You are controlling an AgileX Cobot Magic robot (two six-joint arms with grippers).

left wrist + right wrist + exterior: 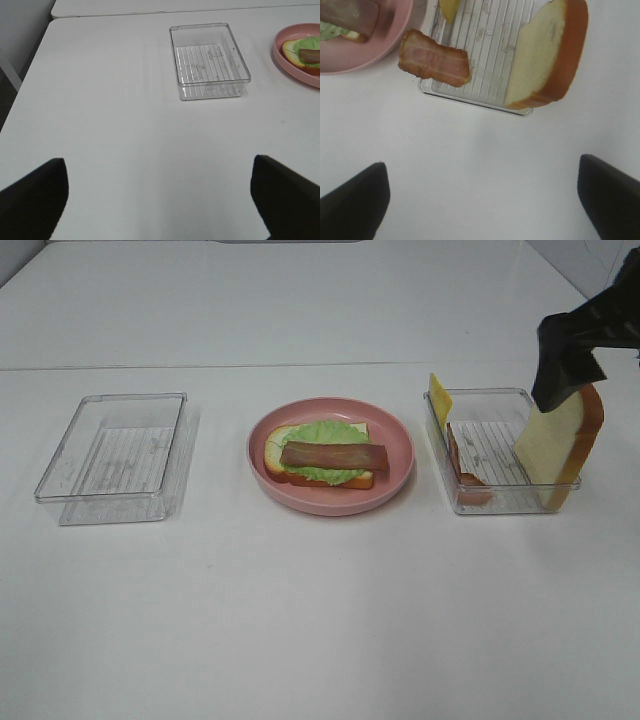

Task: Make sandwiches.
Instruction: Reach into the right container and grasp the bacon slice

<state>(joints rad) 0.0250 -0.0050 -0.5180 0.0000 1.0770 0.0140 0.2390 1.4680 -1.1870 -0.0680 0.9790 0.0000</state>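
Midway, the open-faced sandwich [328, 458] sits on the pink plate [400, 445]; right gripper [565, 370], jaws apart, should next close on the leaning bread slice [560, 440]

The work surface is a white matte table [300, 620] with a rounded corner at its far left. A second white table [300, 300] stands directly behind it, and a thin dark seam [250, 366] marks the joint between them. Lighting is even and diffuse, so shadows on the tabletop are soft. Past the table's left edge lies a pale grey surface [25, 20]; whether it is wall or floor cannot be told. Below it is a dark strip [5, 102]. A white slanted bar [9, 67] crosses this area.
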